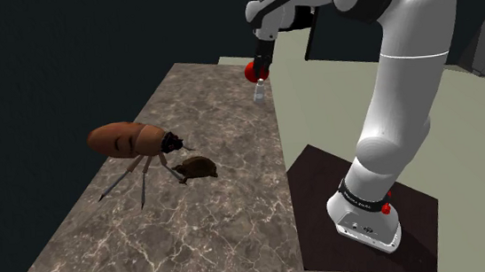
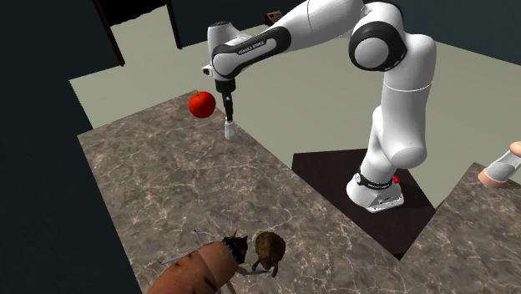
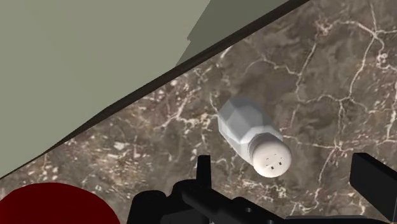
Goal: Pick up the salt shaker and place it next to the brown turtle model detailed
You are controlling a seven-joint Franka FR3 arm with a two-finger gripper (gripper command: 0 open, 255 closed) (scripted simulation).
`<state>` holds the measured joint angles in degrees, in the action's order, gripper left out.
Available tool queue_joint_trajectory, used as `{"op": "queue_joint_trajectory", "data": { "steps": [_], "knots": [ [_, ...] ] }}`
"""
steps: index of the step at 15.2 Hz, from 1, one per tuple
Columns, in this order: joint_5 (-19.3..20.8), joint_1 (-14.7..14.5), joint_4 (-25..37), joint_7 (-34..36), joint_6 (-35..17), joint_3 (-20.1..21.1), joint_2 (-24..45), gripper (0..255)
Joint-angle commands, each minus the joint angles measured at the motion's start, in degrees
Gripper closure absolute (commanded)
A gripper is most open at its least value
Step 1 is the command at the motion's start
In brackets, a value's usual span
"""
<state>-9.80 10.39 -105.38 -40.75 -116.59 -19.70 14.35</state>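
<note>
gripper (image 3: pixel 285 168): open, right above the salt shaker (image 3: pixel 249 130); salt shaker: standing on the counter (image 1: pixel 230 220); turtle (image 1: pixel 197 169): well apart

Pale salt shaker (image 3: pixel 247 128) apparently upright; brown turtle (image 1: pixel 198 168) well apart.

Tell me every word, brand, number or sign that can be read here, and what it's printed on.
Pale lettering on the dark band of the arm's forearm: too small to read.
Small marks on the arm's foot: too small to read.
Salt shaker, red apple, beetle model, turtle model: no text visible.
</note>
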Motion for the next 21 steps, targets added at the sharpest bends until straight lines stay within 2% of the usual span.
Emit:
{"op": "queue_joint_trajectory", "data": {
  "steps": [1,6,13,14,21],
  "knots": [
    [-0.4,0.2,-0.4,-0.5,-1.1,0.1,0.8,0],
    [-1.2,0.2,-2.2,-1.0,-4.2,0.4,2.2,0],
    [-1.2,0.2,-2.2,-1.0,-4.2,0.4,2.2,0],
    [-1.2,0.2,-2.2,-1.0,-4.2,0.4,2.2,255],
    [-1.2,0.2,-2.3,-1.0,-4.2,0.4,2.2,255]
  ]
}}
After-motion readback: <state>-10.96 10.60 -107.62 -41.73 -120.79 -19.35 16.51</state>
